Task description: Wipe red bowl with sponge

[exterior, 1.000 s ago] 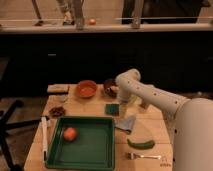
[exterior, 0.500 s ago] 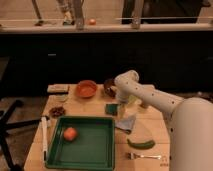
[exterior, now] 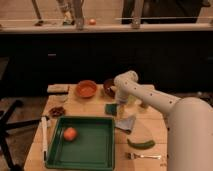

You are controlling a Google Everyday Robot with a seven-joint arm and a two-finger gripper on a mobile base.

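Low over the counter (exterior: 85,106), the tool (exterior: 121,101) hangs with jaws spread wide, holding nothing. Just beside it the sponge (exterior: 111,109) lies flat; the red bowl (exterior: 86,89) sits farther back, apart from both.

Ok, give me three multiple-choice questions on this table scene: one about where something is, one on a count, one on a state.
1. Where is the tool?
A. over the green tray
B. low beside the sponge
C. inside the red bowl

2. How many fruits lie in the green tray?
A. none
B. one
C. three

3. The sponge is:
A. lying flat on the table
B. lifted off it
C. in the red bowl

Answers:
1. B: the tool hangs just right of the sponge, in front of the dark bowl.
2. B: a single round orange-red fruit is in the tray.
3. A: the sponge lies flat on the wood, apart from the red bowl.
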